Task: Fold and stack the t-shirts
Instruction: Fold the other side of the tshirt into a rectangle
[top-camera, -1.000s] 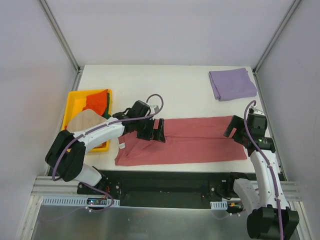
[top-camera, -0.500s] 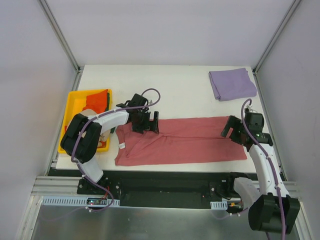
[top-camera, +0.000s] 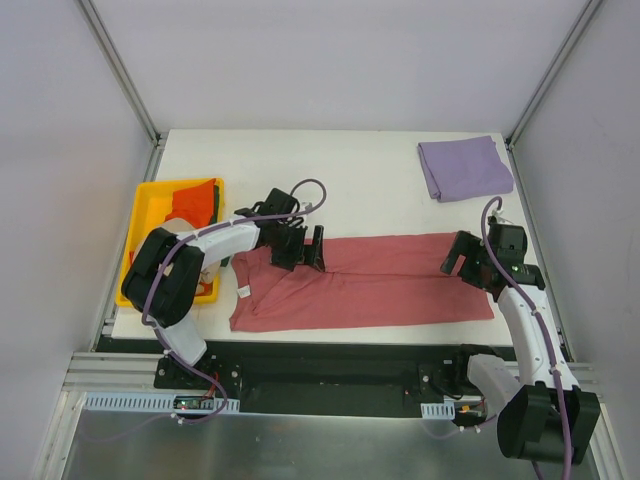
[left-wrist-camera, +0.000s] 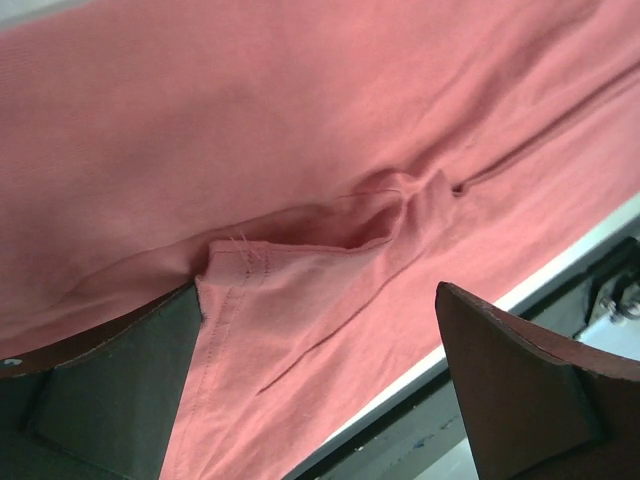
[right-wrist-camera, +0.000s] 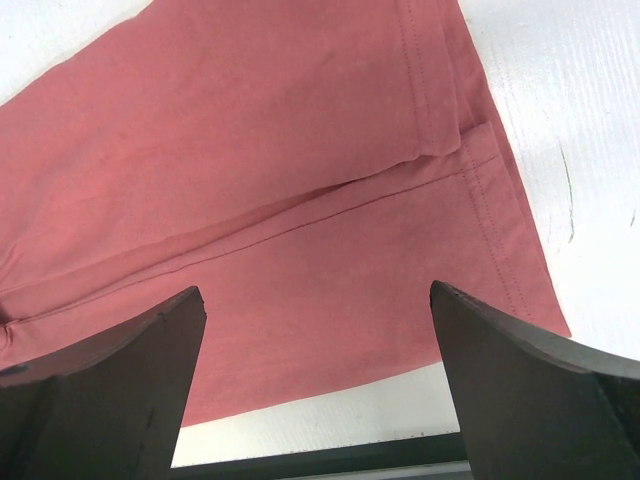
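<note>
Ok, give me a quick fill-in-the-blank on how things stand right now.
1. The folded lavender t-shirt lies at the far ____ corner of the table.
2. The left tool and right tool are over the dusty red t-shirt, both with jaws ____.
3. The orange t-shirt sits in the ____ bin.
Missing words: right; open; yellow.

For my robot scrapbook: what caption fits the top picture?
Left gripper and right gripper, both open, over the red t-shirt.

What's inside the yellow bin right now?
Orange cloth with a dark green edge shows at the far end of the yellow bin. The left arm covers part of its near half, so anything there is hidden.
</note>
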